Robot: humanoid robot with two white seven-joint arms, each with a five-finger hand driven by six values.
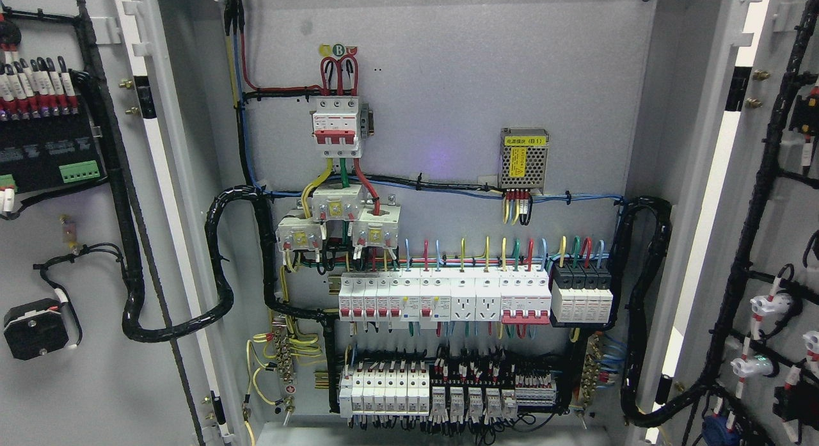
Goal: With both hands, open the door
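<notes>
1. From the head view I see an electrical cabinet with both doors swung wide. The left door (pixel 70 254) fills the left edge of the picture and the right door (pixel 768 241) the right edge, each showing its inner face with wiring.

2. Neither of my hands is in view, and no arm comes in from the lower left or lower right. I cannot tell whether the fingers are apart, together, or clamped on anything.

3. The cabinet's back panel (pixel 448 100) is fully exposed: a red three-pole breaker (pixel 334 127) at upper centre, a small power supply module (pixel 524 158) to its right, a row of breakers (pixel 441 297) across the middle, and terminal blocks (pixel 441 388) along the bottom edge.

4. Judgement: the opening looks essentially complete, since both door leaves stand clear of the cabinet frame. What remains is likely only confirming the doors are at rest and pulling the arms back.

5. To do this step well, I would keep both arms outside the cabinet frame and retract along the door edges, not across the opening.

6. Risk noted: black cable looms (pixel 221 267) run from each door's hinge side into the cabinet. Pushing a door further could strain them, so I would not force either leaf.

7. I would avoid contact with the door-mounted parts, such as the green terminal strip (pixel 80 171) on the left door.
</notes>
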